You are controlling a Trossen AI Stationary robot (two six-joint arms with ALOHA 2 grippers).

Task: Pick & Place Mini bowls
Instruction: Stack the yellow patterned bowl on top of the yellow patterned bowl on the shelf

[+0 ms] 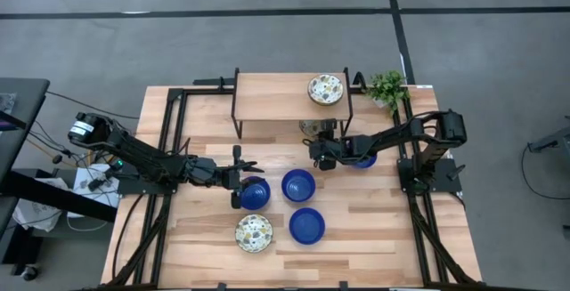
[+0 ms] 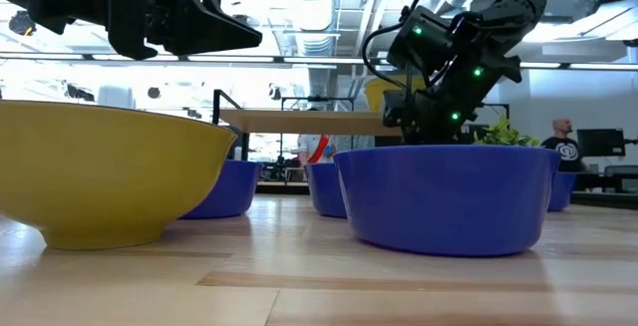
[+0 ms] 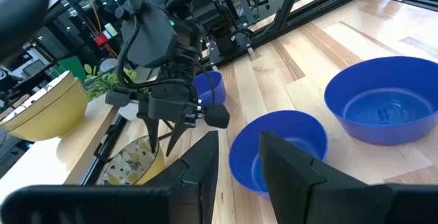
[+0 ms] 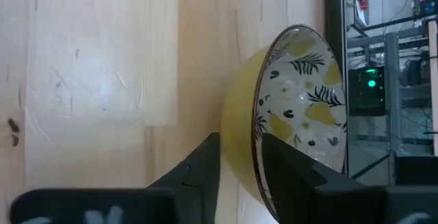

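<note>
Several glossy blue mini bowls stand on the table: one (image 1: pixel 256 195) beside my left gripper (image 1: pixel 242 180), one (image 1: pixel 298 185) at the middle, one (image 1: pixel 306 226) nearer, one (image 1: pixel 363 160) under my right arm. Patterned bowls, yellow outside, sit on the raised shelf (image 1: pixel 326 88), near the table's near edge (image 1: pixel 254 233), and at the shelf's near edge (image 1: pixel 311 129). My left gripper (image 3: pixel 239 138) is open and hovers above the table, holding nothing. My right gripper (image 4: pixel 241 142) is open and points down at that last patterned bowl (image 4: pixel 294 114), one finger outside its wall, one inside. My right gripper comes at the patterned bowl from above, with the rim's near part (image 4: pixel 256 138) between its two fingers (image 4: pixel 205 162). The bowl stands on the table. Whether the fingers touch the wall, I cannot tell.
A wooden shelf on a black frame (image 1: pixel 289 95) stands at the table's far side, its near edge right by my right gripper. A small green plant (image 1: pixel 387 86) stands at the far right corner. Bare wood lies along the near edge and the table's left part. A person (image 2: pixel 564 142) stands in the room behind.
</note>
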